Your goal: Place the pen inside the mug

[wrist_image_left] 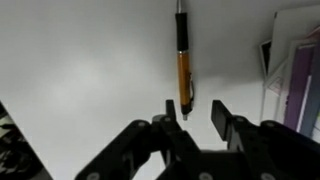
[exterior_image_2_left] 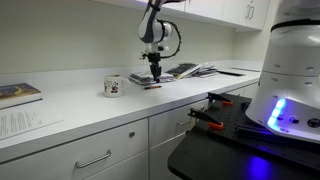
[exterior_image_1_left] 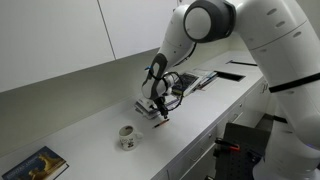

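wrist view puts the pen (wrist_image_left: 183,70) flat on the white counter (wrist_image_left: 90,70): a thin stick with an orange middle and dark ends, running straight away from the camera. its near end reaches the gap between the gripper's fingers and sits closer to one finger (wrist_image_left: 170,106) than to the other. the gripper (wrist_image_left: 195,110) has its jaws spread apart and grips nothing; whether a finger touches the pen i cannot tell. in an exterior view the gripper (exterior_image_1_left: 158,108) hangs low over the counter with the pen (exterior_image_1_left: 160,123) a small dark streak just beneath it. the mug (exterior_image_1_left: 127,137), white with a dark print, stands upright on the same counter, near the pen but clearly apart from it. in an exterior view a loose stack of papers (exterior_image_2_left: 187,70) lies beyond the arm, and a book (exterior_image_2_left: 15,93) lies past the mug (exterior_image_2_left: 113,86) at the counter's other end.
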